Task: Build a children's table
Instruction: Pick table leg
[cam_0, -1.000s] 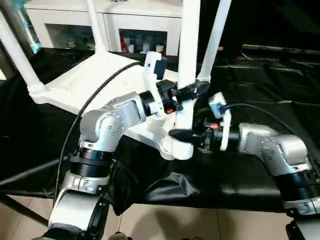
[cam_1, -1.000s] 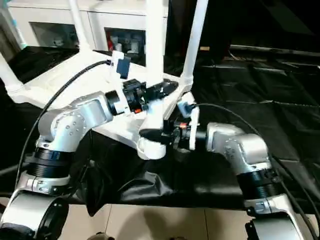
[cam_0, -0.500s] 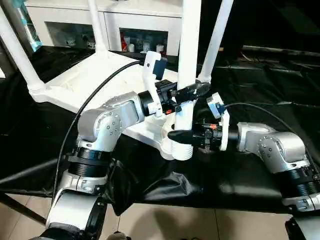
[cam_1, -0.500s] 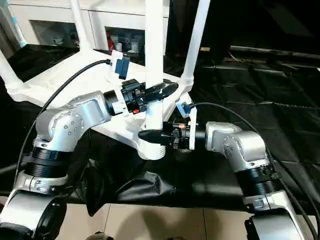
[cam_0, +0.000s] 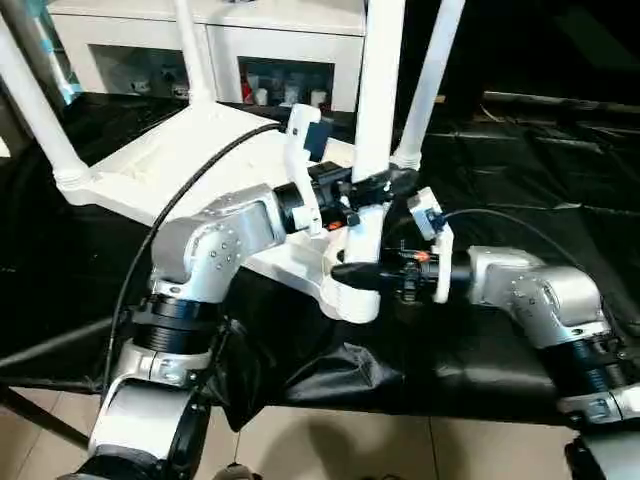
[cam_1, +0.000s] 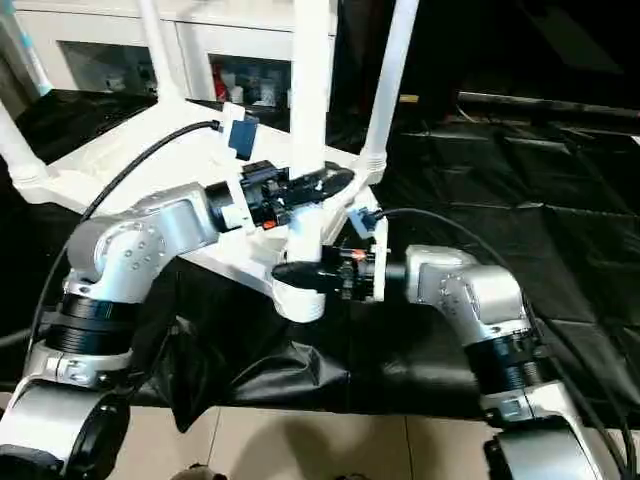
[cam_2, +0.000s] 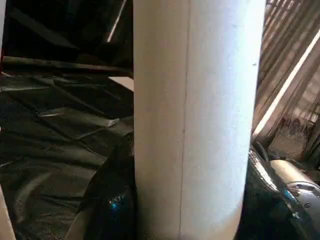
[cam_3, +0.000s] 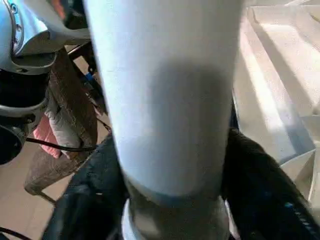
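Observation:
The white children's table lies upside down on black cloth, its ribbed underside facing up. Three tube legs stand in corner sockets. A fourth leg is held upright beside the near corner socket. My left gripper is shut on this leg a little above the socket. My right gripper is shut on the same leg from the other side, near its lower end. In the left wrist view the leg sits between black fingers. In the right wrist view the leg sits between fingers.
A white cabinet with glass doors stands behind the table. Black cloth covers the work surface and hangs over its front edge. Below that edge is tiled floor. A black cable runs along my left arm.
Both grippers stay on the near leg at the same heights. The right wrist has shifted slightly toward the leg. The near leg has moved a little.

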